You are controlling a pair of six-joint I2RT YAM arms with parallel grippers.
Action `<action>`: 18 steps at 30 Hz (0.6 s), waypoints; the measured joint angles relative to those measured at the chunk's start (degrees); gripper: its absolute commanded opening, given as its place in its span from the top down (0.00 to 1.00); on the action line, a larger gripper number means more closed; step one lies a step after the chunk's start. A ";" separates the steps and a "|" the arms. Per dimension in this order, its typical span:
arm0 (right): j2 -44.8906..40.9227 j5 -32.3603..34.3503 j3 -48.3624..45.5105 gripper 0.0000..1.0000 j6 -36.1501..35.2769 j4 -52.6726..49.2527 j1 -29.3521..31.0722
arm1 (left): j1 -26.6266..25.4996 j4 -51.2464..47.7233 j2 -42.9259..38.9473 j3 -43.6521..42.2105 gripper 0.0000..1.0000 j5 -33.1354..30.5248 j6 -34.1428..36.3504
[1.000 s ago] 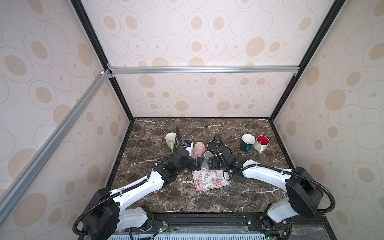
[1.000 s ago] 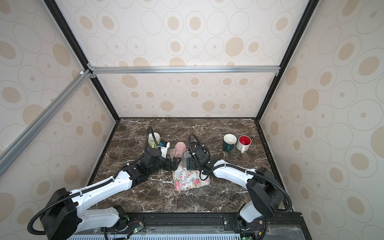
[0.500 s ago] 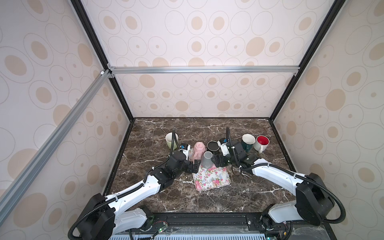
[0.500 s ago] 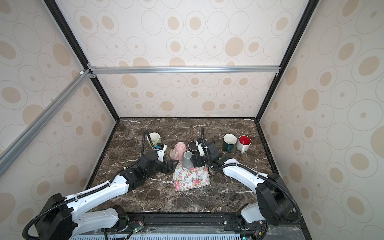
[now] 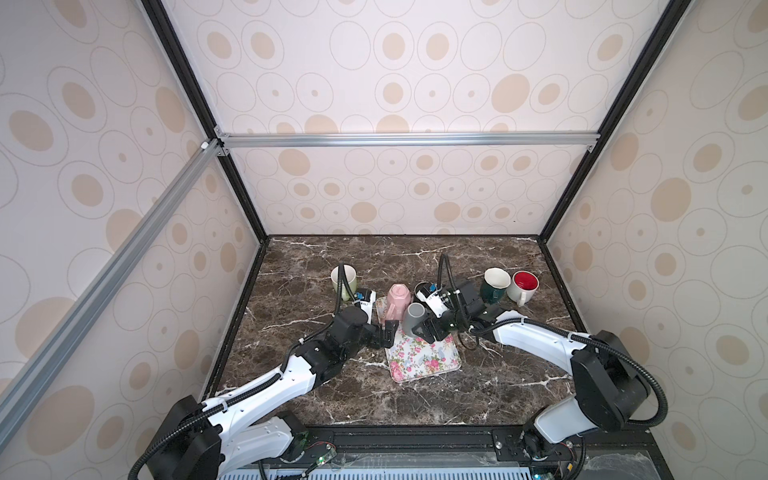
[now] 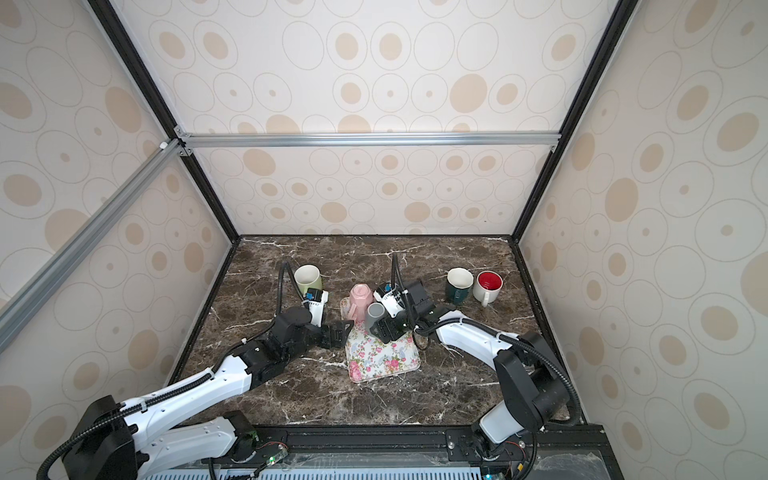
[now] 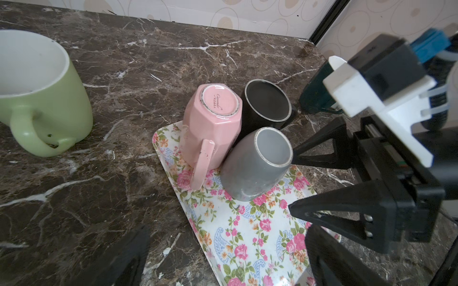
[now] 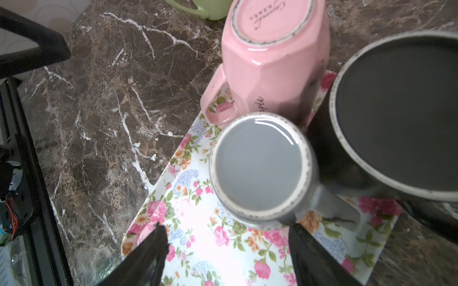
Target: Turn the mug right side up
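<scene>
we see the small grey ceramic mug [image 8: 257, 168] standing bottom up on the white floral rectangular tray [image 5: 428, 361], which lies on the dark marble counter [image 5: 415, 257]. just beside it on the tray is the pink faceted mug [image 7: 213, 123], also bottom up. the right gripper [image 8: 227, 227] sits low over the tray, its jaws spread and facing the grey mug, one tip near the handle, pinching nothing. the left gripper [image 5: 387, 332] hangs at the tray's left edge, jaws spread wide and empty.

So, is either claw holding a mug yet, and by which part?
Nothing is held. The right claw stands open beside the upside-down grey mug, not closed on it; the left claw is open and empty.
</scene>
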 measured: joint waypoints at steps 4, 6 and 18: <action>0.00 -0.22 0.57 0.21 -1.64 -0.59 -0.17 | 0.00 0.00 0.00 0.00 0.01 0.00 -0.15; -0.02 -0.20 1.05 0.21 -2.62 -0.74 -0.17 | 0.00 0.02 0.02 0.00 0.02 0.00 -0.17; 0.20 -0.48 4.79 0.22 -5.22 -0.55 -0.24 | 0.00 1.36 4.11 0.15 0.02 1.90 -0.35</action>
